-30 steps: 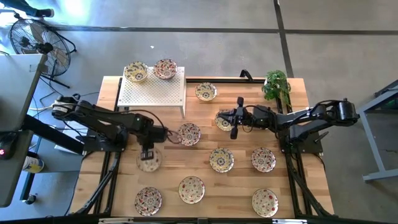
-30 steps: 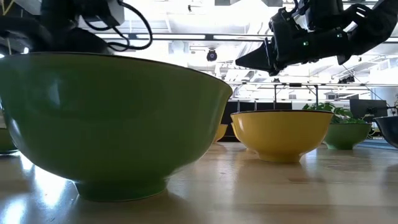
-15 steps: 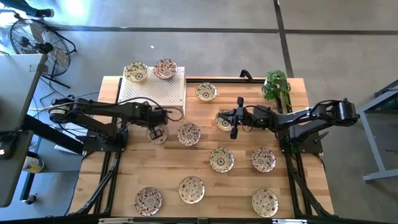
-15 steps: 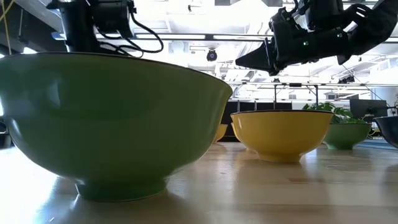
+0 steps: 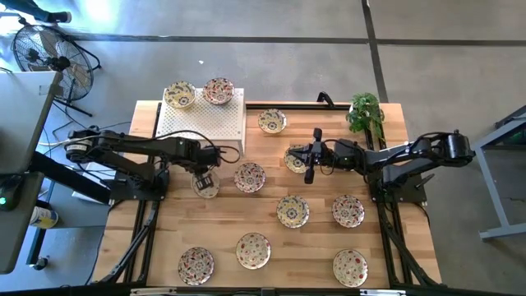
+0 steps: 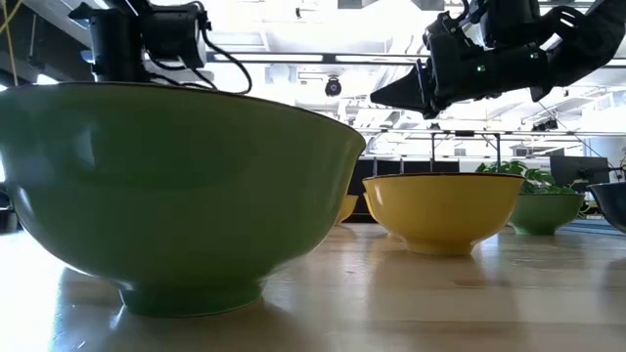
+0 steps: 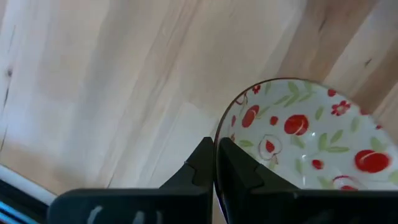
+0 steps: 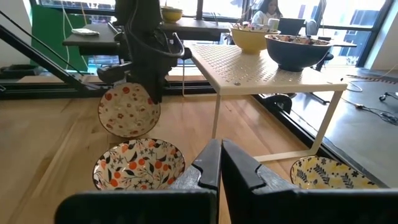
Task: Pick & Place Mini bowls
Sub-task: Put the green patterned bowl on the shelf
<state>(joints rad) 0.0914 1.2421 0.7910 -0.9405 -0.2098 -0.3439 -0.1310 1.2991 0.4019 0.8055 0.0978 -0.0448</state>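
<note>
The wooden worktop (image 5: 386, 247) has a white rack (image 5: 201, 123) at its back left corner, with two mini bowls (image 5: 198, 93) on top. More bowls sit around the worktop. The left end effector (image 5: 205, 182) pinches the rim of a cherry-pattern bowl (image 7: 298, 146), lifted just in front of the rack. It looks hard, smooth and breakable. The right end effector (image 5: 310, 156) is closed and empty near the middle.

No text, label, brand or number can be read anywhere.
</note>
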